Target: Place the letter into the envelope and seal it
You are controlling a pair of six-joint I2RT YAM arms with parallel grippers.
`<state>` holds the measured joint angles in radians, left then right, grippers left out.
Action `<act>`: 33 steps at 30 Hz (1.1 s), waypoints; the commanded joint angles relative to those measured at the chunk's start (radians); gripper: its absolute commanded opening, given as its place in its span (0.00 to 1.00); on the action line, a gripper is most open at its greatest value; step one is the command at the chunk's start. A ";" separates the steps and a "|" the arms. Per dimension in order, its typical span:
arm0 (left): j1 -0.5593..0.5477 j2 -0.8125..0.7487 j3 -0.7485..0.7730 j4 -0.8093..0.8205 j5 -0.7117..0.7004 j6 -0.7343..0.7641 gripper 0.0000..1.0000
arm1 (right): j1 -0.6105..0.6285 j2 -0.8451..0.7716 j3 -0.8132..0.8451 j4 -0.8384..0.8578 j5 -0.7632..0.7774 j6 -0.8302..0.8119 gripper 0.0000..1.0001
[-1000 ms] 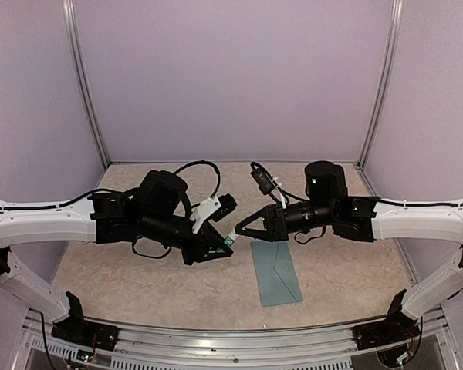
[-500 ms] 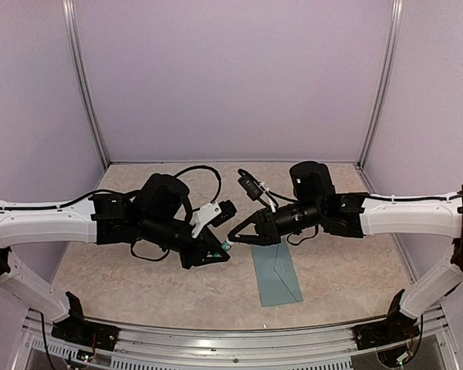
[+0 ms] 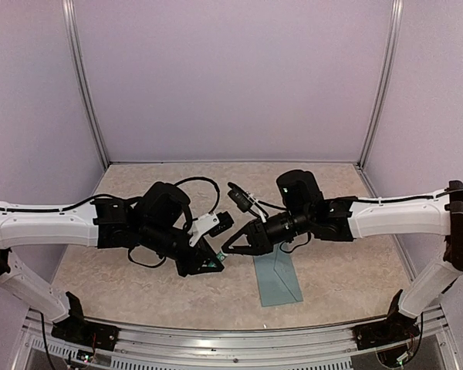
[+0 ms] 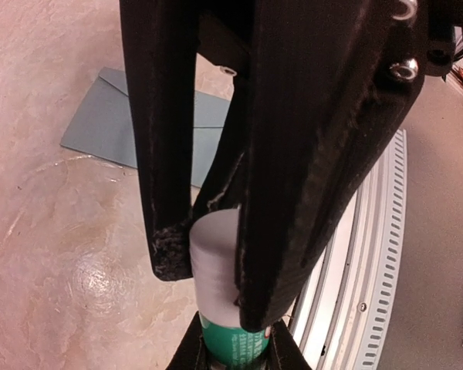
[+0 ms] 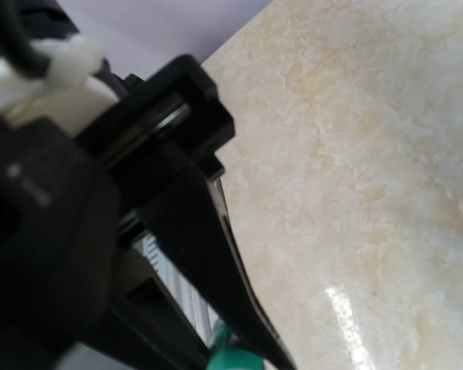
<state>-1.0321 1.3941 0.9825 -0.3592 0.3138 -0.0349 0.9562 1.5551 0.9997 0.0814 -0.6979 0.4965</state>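
Observation:
The teal envelope lies flat on the table, flap end towards the arms' meeting point; it also shows in the left wrist view. The letter is out of view. My left gripper is shut on the green body of a glue stick, held above the table left of the envelope. My right gripper meets it from the right. Its two fingers sit tight on either side of the stick's white cap. In the right wrist view only a bit of the green stick shows.
The marbled beige table has a metal rail along its near edge and pale purple walls on the other three sides. Both arms reach in low over the middle, just behind the envelope.
My right gripper has moved left and down until its fingers are around the cap. My left gripper has sunk slightly with the glue stick. The envelope has not moved.

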 commanded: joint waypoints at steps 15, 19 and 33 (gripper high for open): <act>0.037 -0.064 0.016 0.219 -0.021 -0.050 0.00 | 0.097 -0.070 -0.013 -0.033 0.164 0.029 0.31; 0.028 -0.062 -0.006 0.197 -0.047 -0.076 0.00 | 0.046 -0.181 0.020 -0.177 0.337 -0.028 0.61; 0.040 0.229 0.069 0.261 -0.240 -0.353 0.00 | -0.182 -0.385 -0.126 -0.250 0.524 -0.017 0.85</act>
<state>-1.0004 1.5055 0.9600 -0.1131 0.1307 -0.2958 0.8047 1.1797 0.9298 -0.1314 -0.2237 0.4660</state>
